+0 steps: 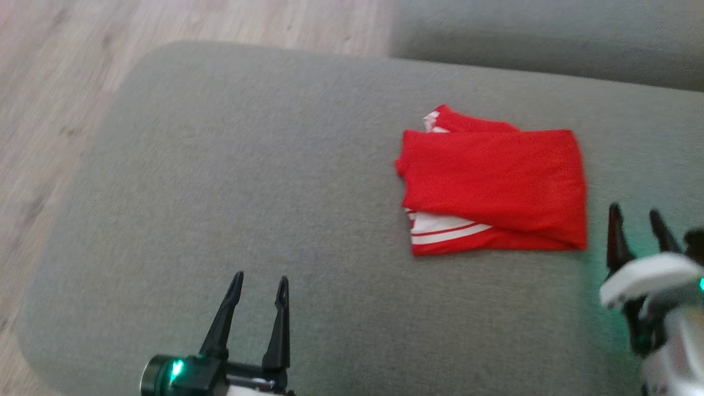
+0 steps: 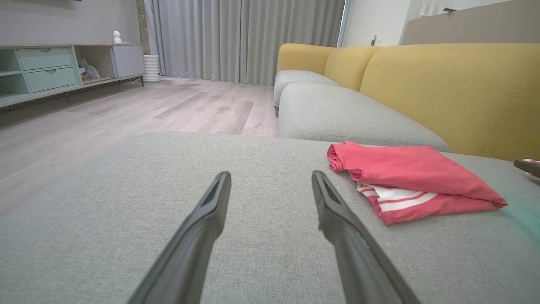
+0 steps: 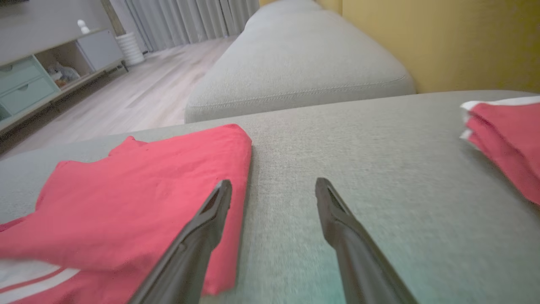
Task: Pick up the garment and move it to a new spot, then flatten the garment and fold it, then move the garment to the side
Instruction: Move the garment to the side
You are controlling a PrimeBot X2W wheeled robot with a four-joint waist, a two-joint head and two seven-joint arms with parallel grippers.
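The garment (image 1: 492, 187) is red with white stripes and lies folded into a rectangle on the grey cushion (image 1: 264, 181), right of centre. My left gripper (image 1: 258, 286) hovers open near the cushion's front edge, well to the left of the garment (image 2: 413, 177), with nothing between its fingers. At the right edge my right gripper (image 1: 637, 213) stands open just right of the garment's lower right corner. In the right wrist view its left finger (image 3: 211, 219) overlaps the garment's edge (image 3: 139, 198), and the jaws hold nothing.
A second folded red and white cloth (image 3: 506, 135) lies on the cushion to the right. Another grey seat cushion (image 2: 337, 114) and yellow backrests (image 2: 455, 93) are beyond. Wooden floor (image 1: 49, 82) lies left of the cushion, with a low cabinet (image 2: 46, 67) and curtains farther off.
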